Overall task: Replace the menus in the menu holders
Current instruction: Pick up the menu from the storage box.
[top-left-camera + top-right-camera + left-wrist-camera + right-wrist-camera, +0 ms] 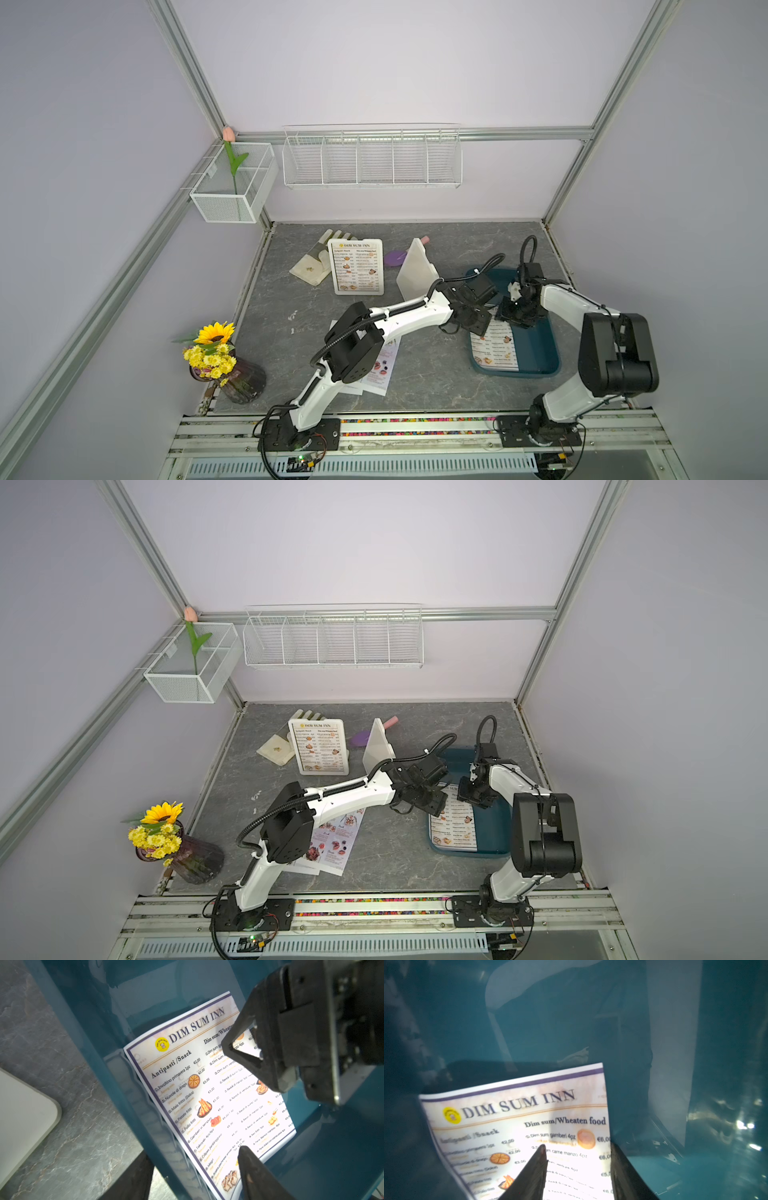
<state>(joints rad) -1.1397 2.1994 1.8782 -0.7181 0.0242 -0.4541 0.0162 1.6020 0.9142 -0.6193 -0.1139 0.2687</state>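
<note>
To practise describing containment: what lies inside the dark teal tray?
A DIM SUM INN menu lies face up in the teal tray. The left end effector and right end effector hang over its heading end, covering it in both top views. Anything under the sheet is hidden.

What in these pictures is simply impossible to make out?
- Pink menus: in both top views the left arm covers much of them.
- Turned-away holder: both top views show only a blank white side, so its face is hidden.
- Right hand: in the right wrist view, whether it touches the tray menu is unclear.
- Standing menu: the print is too small to read in the top views.
</note>
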